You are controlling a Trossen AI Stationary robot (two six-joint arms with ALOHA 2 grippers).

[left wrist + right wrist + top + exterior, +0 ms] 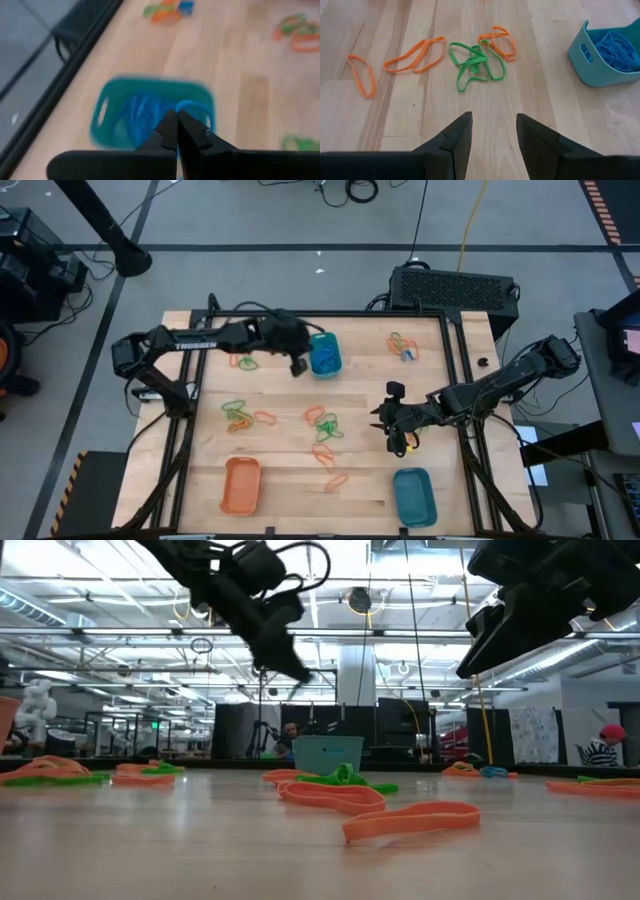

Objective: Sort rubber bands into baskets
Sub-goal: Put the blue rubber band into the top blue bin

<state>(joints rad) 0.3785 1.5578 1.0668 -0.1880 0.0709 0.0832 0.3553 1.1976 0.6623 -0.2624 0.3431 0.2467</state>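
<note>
My left gripper is shut on a blue rubber band above the near rim of the far teal basket, which holds several blue bands. My right gripper hangs open above bare wood at centre right, touching nothing. Ahead of it lie green bands and orange bands flat on the table. An orange basket and a second teal basket stand near the front edge. My left gripper pinches the blue band at one spot of its loop, right at the tips of its two shut fingers. The fingers slant down toward the far teal basket. The rest of the loop curves out beside the fingertips, lifted clear of the table.
Orange and green bands lie in loose clusters at left centre, middle, far left and far right. A black frame borders the wooden table. Orange bands lie close to the low camera.
</note>
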